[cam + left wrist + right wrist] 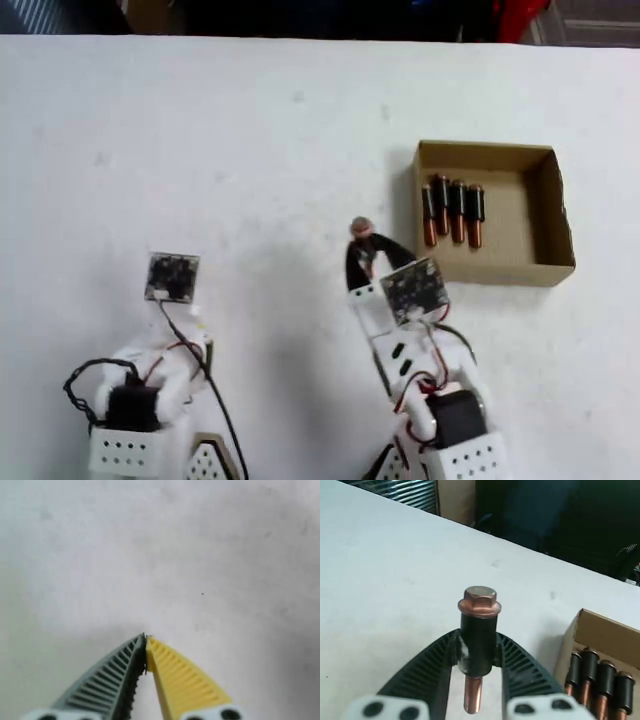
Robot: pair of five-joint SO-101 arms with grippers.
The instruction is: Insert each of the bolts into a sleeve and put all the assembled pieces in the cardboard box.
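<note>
In the right claw (476,637): pinching the black sleeve (478,630), with the bolt (480,600) through it, near the cardboard box (550,215).
Handling: likely stiff, weighty, slick metal; the sleeve's middle looks the safest hold.
Left claw (145,640): pressed together above the bare bench (150,540).

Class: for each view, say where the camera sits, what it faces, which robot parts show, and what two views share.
High view: fixed above, looking down on the table; left arm and right arm at its near edge.
Left wrist view: on the left wrist, facing bare table past the shut left hand.
Right wrist view: on the right wrist, facing across the table; right hand grips a sleeved bolt.
Shared: high and right wrist views show that bolt and the cardboard box.
</note>
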